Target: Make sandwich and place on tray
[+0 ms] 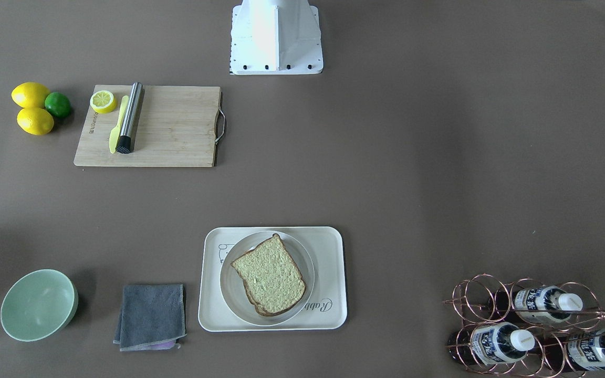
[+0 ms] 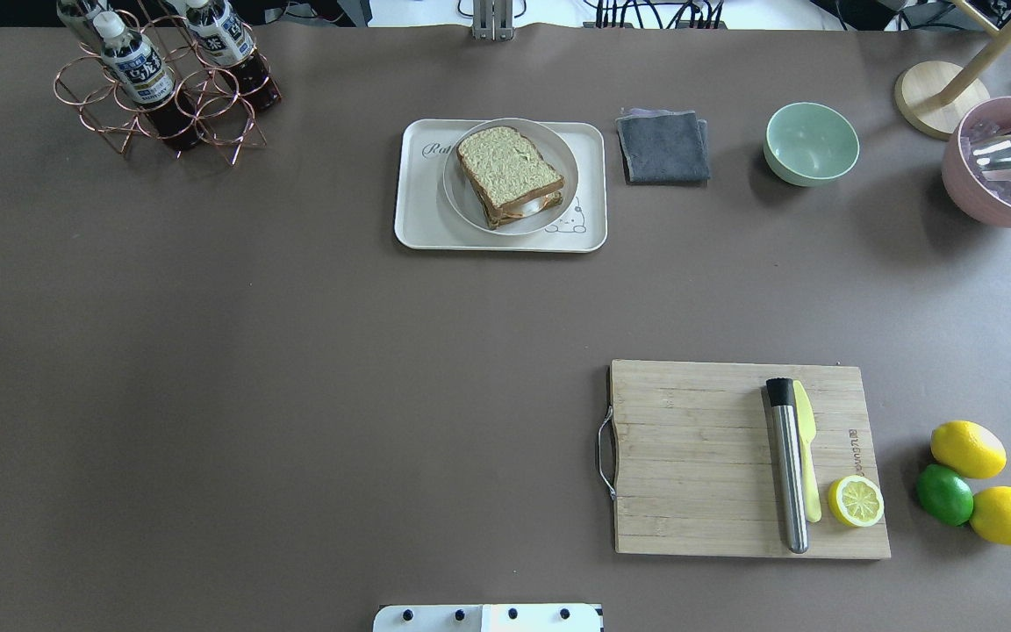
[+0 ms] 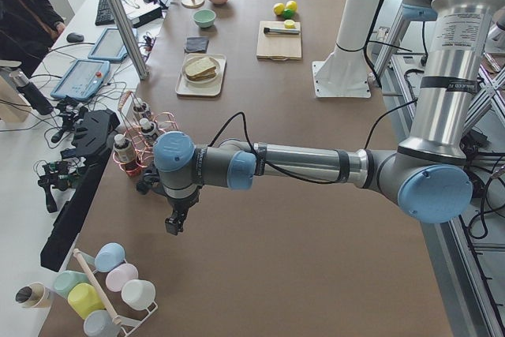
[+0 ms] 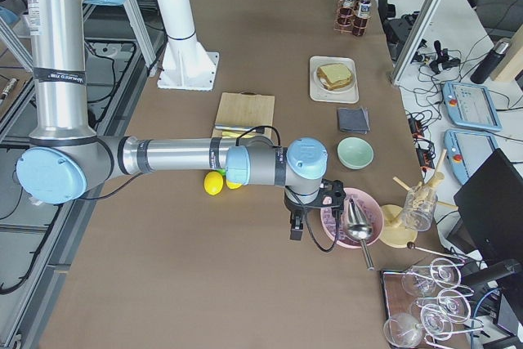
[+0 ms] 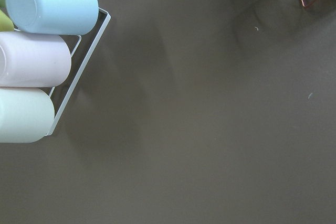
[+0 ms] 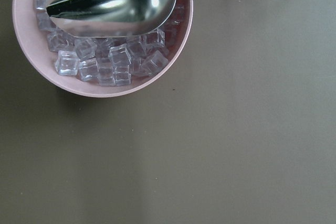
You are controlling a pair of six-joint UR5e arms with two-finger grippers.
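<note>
The sandwich (image 1: 269,275), two slices of speckled bread with a white-and-orange egg (image 2: 534,206) between them, lies on a round light-grey plate (image 1: 229,294). The plate stands on the cream tray (image 1: 329,247) at the table's far edge; the tray also shows in the overhead view (image 2: 422,211). My left gripper (image 3: 175,222) hangs over the table's left end, far from the tray. My right gripper (image 4: 296,230) hangs over the right end beside the pink bowl. Both show only in the side views, so I cannot tell whether they are open or shut.
A cutting board (image 2: 699,456) holds a steel muddler (image 2: 788,465), a yellow knife and a lemon half. Lemons and a lime (image 2: 944,493) lie to its right. A grey cloth (image 2: 663,145), green bowl (image 2: 811,142), pink ice bowl (image 6: 105,85) with scoop, bottle rack (image 2: 163,88) and cup rack (image 5: 37,61) stand around.
</note>
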